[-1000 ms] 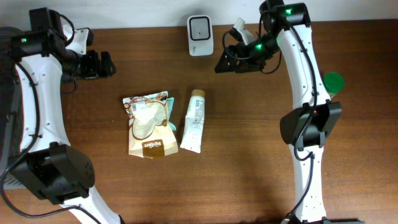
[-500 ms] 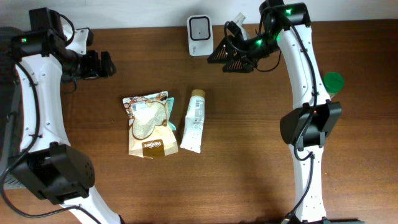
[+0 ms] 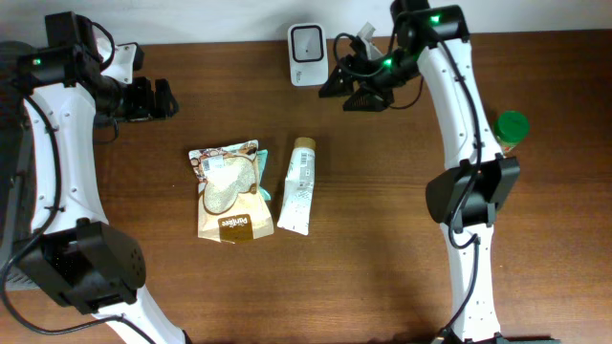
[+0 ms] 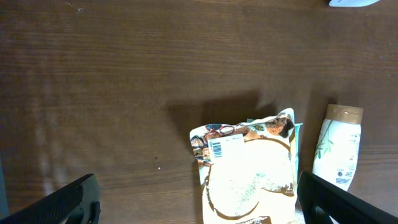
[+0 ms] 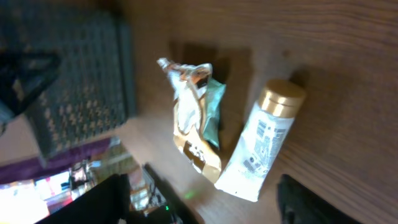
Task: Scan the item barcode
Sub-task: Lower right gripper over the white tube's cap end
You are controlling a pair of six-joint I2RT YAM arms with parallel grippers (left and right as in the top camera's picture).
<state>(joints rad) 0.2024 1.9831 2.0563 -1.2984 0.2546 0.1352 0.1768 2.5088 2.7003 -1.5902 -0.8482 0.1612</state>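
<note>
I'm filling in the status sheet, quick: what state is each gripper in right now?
Left gripper: open, holding nothing.
Right gripper: open, holding nothing.

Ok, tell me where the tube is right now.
Overhead view: the tube lies near the middle of the table, just right of the pouch, its gold cap pointing toward the white scanner at the back edge.

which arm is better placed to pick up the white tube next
Right, probably. The right hand hangs open beside the scanner, close to the gold-capped end of the tube. The left hand is farther off, on the pouch side of the table.
</note>
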